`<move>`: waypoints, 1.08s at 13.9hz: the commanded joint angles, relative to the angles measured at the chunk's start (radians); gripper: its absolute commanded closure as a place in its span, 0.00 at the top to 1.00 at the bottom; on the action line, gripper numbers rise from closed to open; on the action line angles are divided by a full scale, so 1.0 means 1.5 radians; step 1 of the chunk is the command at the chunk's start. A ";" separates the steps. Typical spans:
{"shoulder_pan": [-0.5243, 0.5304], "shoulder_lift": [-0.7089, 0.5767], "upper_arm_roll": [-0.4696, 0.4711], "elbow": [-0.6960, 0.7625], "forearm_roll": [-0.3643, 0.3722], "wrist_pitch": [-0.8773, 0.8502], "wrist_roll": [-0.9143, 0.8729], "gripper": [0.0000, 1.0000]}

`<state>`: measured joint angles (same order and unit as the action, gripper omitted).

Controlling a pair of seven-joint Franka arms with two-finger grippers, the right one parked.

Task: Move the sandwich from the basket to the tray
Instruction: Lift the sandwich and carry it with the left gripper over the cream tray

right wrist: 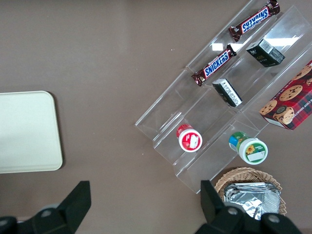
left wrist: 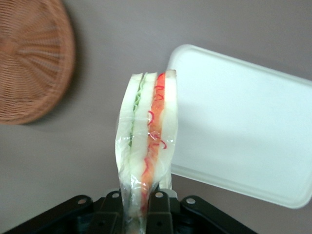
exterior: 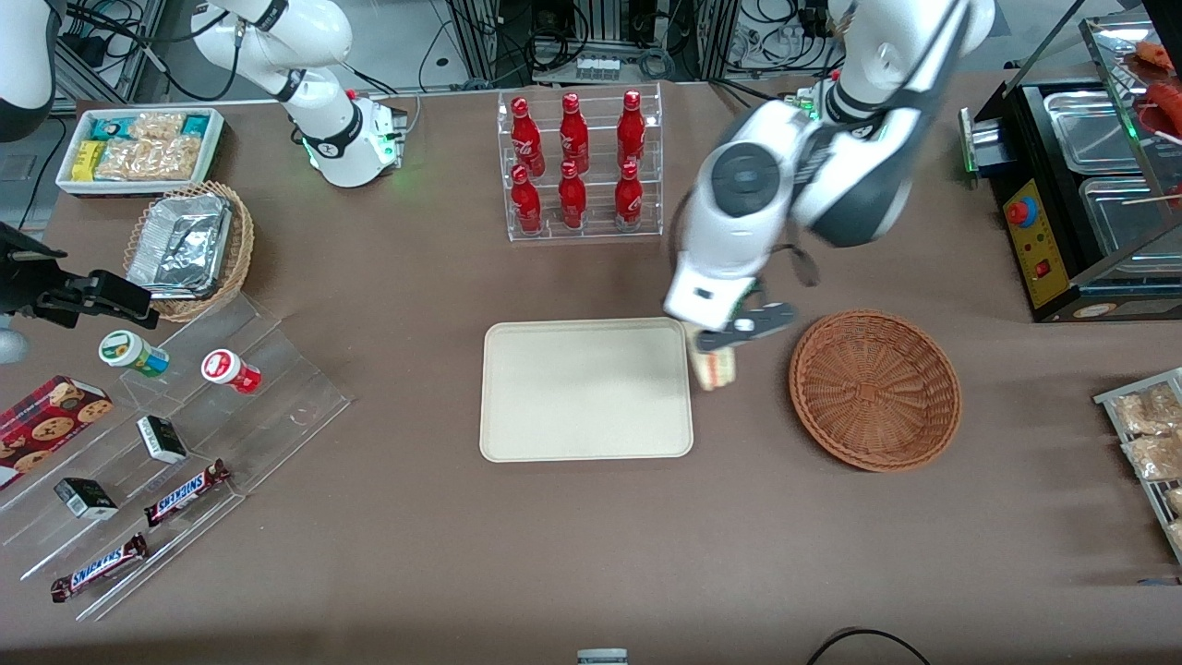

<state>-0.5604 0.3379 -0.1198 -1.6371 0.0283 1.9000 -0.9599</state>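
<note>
Front view: end effector (exterior: 729,344) hanging above the table (exterior: 591,536) in the gap between basket (exterior: 874,389) and tray (exterior: 585,389), just at the tray's edge nearest the basket; sandwich (exterior: 717,369) dangling beneath it, clear of the basket, not yet over the tray's flat. Basket empty, tray bare. Left wrist view: fingers (left wrist: 158,204) clamped on the wrapped sandwich (left wrist: 147,146) at its lower end, green and red filling layers showing along the cut edge; tray (left wrist: 243,122) close beside the wedge, basket (left wrist: 31,58) off to the other side and well apart. Right wrist view: only one end of the tray (right wrist: 27,131), the snack display and another basket with a foil-wrapped item, nothing of the working arm. By these signs, pickup and lift done, carry nearly finished; left to do, judging from the layout: a short move over the tray, lowering, and release.
</note>
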 commanded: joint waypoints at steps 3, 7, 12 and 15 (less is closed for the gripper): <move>-0.086 0.178 0.011 0.197 0.013 -0.009 -0.029 0.00; -0.136 0.250 0.012 0.227 0.068 0.080 -0.028 0.00; -0.158 0.305 0.012 0.228 0.129 0.132 -0.029 0.00; -0.159 0.326 0.013 0.228 0.135 0.171 -0.035 0.00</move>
<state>-0.7800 0.8024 -0.1160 -1.3306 0.2077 2.1253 -0.9891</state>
